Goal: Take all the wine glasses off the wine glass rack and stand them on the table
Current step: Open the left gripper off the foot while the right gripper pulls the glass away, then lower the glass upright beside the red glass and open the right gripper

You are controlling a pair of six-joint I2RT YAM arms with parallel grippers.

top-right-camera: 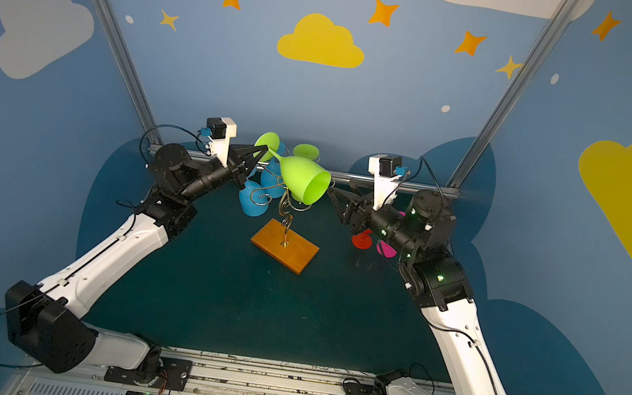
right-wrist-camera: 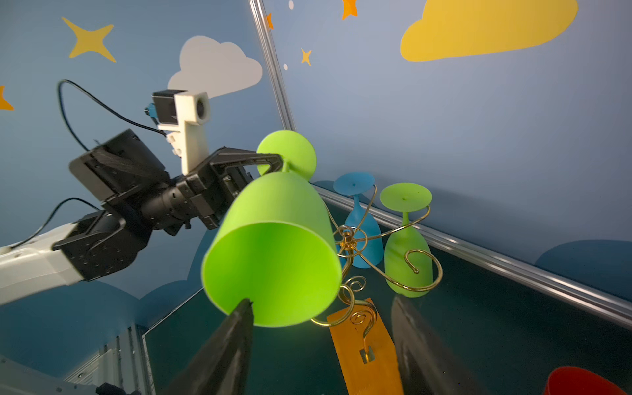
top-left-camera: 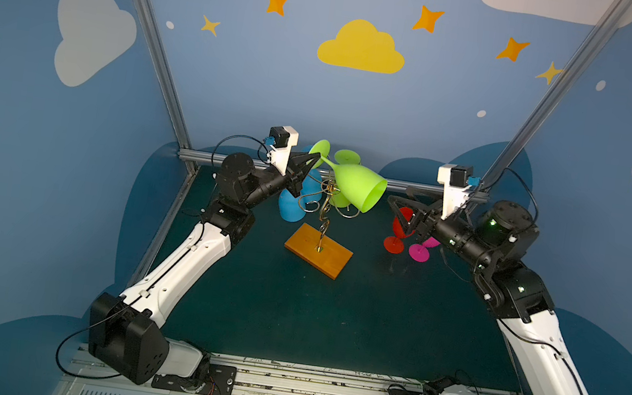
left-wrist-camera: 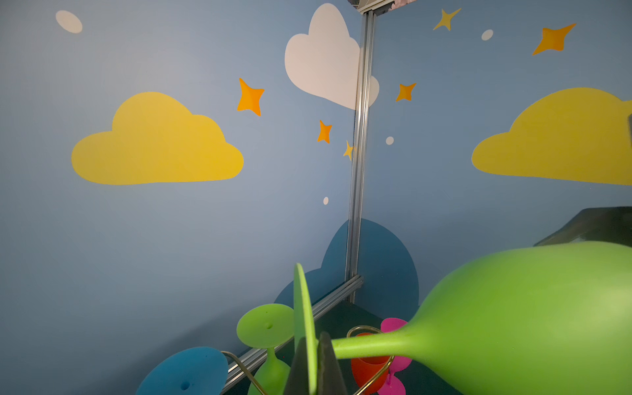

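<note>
Right gripper (right-wrist-camera: pixel 321 307), jaws apart, faces the wine glass (top-left-camera: pixel 355 187) rim; left gripper (top-left-camera: pixel 308 164) clamps its foot.

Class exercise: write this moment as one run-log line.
left gripper: shut on green wine glass foot, glass tilted above wine glass rack | right gripper: open, at bowl rim

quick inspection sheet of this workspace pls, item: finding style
surface: dark green mat, bare in front
job's things: wine glass rack upright; lime wine glass held sideways above it; blue glasses and second green glass hang on it
clutter: red glass and pink glass on the mat
grippers: left tool shut on the lime glass's foot; right tool open at its rim
cables: black wrist-camera cable loops free
surroundings: blue walls, cloud and star decals
</note>
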